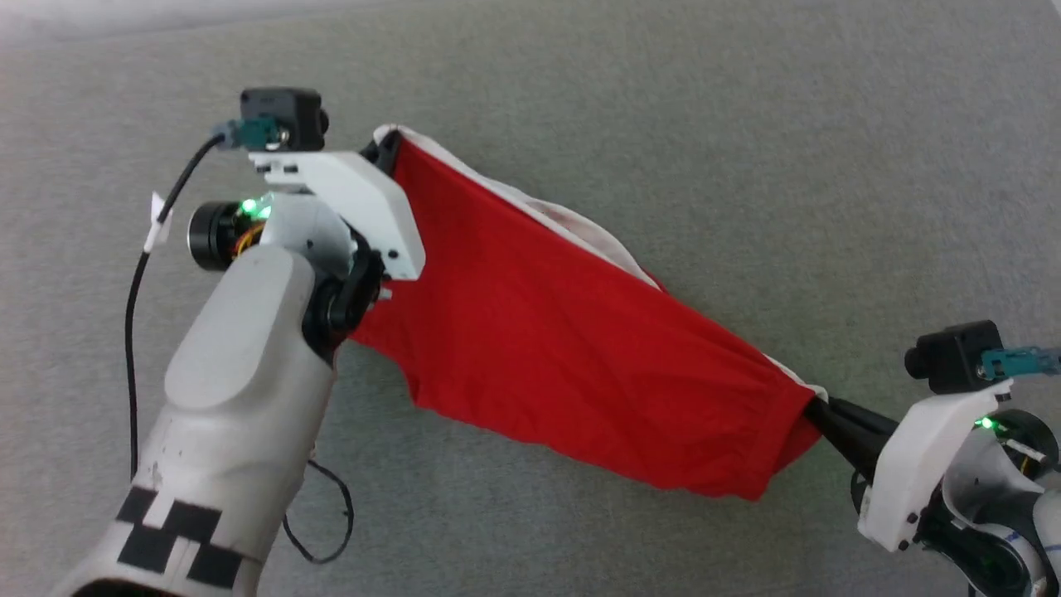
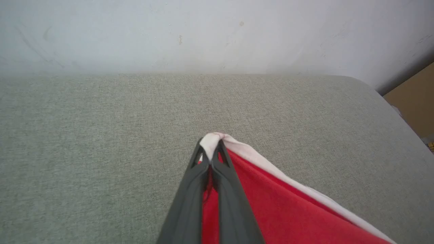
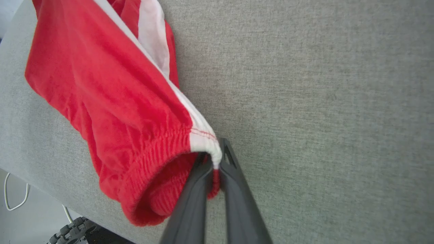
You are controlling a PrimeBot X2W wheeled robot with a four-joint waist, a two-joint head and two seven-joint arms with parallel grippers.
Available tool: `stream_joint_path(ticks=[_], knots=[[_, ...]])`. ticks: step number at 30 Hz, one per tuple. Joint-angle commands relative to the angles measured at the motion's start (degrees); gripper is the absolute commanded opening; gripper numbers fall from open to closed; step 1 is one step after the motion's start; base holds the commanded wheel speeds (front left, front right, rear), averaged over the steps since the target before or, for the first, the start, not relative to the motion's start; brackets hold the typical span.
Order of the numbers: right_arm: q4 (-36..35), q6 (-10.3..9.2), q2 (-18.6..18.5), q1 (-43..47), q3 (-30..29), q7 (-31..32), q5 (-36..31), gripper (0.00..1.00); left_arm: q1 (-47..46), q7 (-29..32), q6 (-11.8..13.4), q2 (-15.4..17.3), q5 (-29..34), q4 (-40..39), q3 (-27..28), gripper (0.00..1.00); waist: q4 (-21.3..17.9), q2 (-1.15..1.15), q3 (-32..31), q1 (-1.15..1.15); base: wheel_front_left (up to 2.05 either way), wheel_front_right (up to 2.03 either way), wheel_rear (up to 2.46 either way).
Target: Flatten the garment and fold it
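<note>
The garment (image 1: 564, 332), bright red with white trim, hangs stretched between both grippers above the grey surface. My left gripper (image 1: 388, 149) is shut on its upper-left corner; in the left wrist view the dark fingers (image 2: 193, 183) pinch the white band (image 2: 212, 144), with red cloth (image 2: 288, 217) trailing to the lower right. At the lower right my right gripper (image 1: 816, 410) is shut on the elastic waistband corner; in the right wrist view that gripper (image 3: 215, 162) clamps the white-and-red hem, and the garment (image 3: 112, 98) sags to the left.
A grey fabric-covered surface (image 1: 746, 124) spreads under everything. A pale wall (image 2: 217, 34) rises behind it, and a brown board (image 2: 413, 98) stands at its right end. Beyond the surface's near edge I see floor, a white cable (image 3: 13, 193) and a wheel (image 3: 71, 230).
</note>
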Motion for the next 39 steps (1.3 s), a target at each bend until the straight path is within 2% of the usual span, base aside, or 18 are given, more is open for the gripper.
stream_joint_path(ticks=[1, 11, 12, 13, 14, 15, 23, 27, 30, 34, 39], knots=[[0.3, -0.12, 0.0, -0.8, 0.3, -0.4, -0.4, 0.00, -1.5, -0.4, -0.3, 0.1, 0.8, 1.1, 0.0, 0.00, -3.7, 0.00, 3.8, -0.02, 0.00, 0.00, 0.00], [0.8, -0.12, 0.1, -3.1, 3.0, -1.2, 0.5, 0.00, -6.2, -0.2, -1.5, 0.3, 2.4, 11.3, -2.1, 0.00, -5.3, 0.00, 5.9, -0.02, 0.00, 0.00, 0.00], [0.8, -0.12, 0.0, -3.1, 3.0, -1.2, 0.6, 0.05, -6.4, -0.5, -1.5, 0.2, 2.3, 12.0, -2.1, 0.00, -5.2, 0.00, 5.9, -0.02, 0.00, 0.00, 0.00], [0.6, -0.12, 0.0, -3.2, 3.0, -1.1, 0.6, 0.42, -6.6, -1.0, -1.5, 0.0, 2.2, 12.6, -2.0, 0.00, -5.2, 0.00, 5.9, -0.02, 0.00, 0.00, 0.00], [0.5, -0.12, 0.0, -3.1, 2.9, -0.9, 0.6, 0.92, -6.8, -1.4, -1.4, -0.1, 2.2, 13.3, -1.9, 0.43, -5.1, 0.00, 5.8, -0.02, 0.00, 0.00, 0.00], [0.3, -0.12, -0.2, -2.9, 2.8, -0.5, 0.2, 1.00, -6.9, -2.2, -1.2, -0.1, 2.2, 13.8, -1.8, 1.00, -5.0, 0.00, 5.6, -0.02, 0.00, 0.00, 0.00], [-4.2, -0.12, 1.4, -0.2, -1.5, 0.2, -2.7, 1.00, -7.2, -6.8, -1.7, -0.1, 2.1, 16.4, -1.5, 1.00, -3.2, 0.00, 2.2, -0.02, 0.00, 0.00, 0.00], [-7.2, -0.12, 2.5, 2.5, -5.5, 2.1, -7.8, 1.00, -6.7, -10.7, -2.0, 0.6, 1.7, 15.7, -0.6, 1.00, -1.8, 0.00, -0.7, -0.02, 0.00, 0.00, 0.00], [-10.5, -0.12, 4.7, 5.1, -8.8, 4.6, -13.2, 1.00, -4.3, -17.0, -2.7, 1.3, -0.1, 12.4, 2.1, 1.00, -0.7, 0.00, -3.0, -0.02, 0.00, 0.00, 0.00], [-15.3, -0.12, 9.2, 8.8, -11.1, 9.5, -20.3, 1.00, 1.6, -24.0, -2.9, 3.4, 1.2, 5.7, 2.4, 1.00, 0.7, 0.00, -5.7, -0.02, 0.00, 0.00, 0.00], [-18.0, -0.12, 14.4, 10.8, -10.4, 13.6, -26.0, 1.00, 12.1, -26.9, 0.6, 6.4, 4.8, -7.8, 4.5, 1.00, 2.2, 0.00, -7.1, -0.02, 0.00, 0.00, 0.00]])
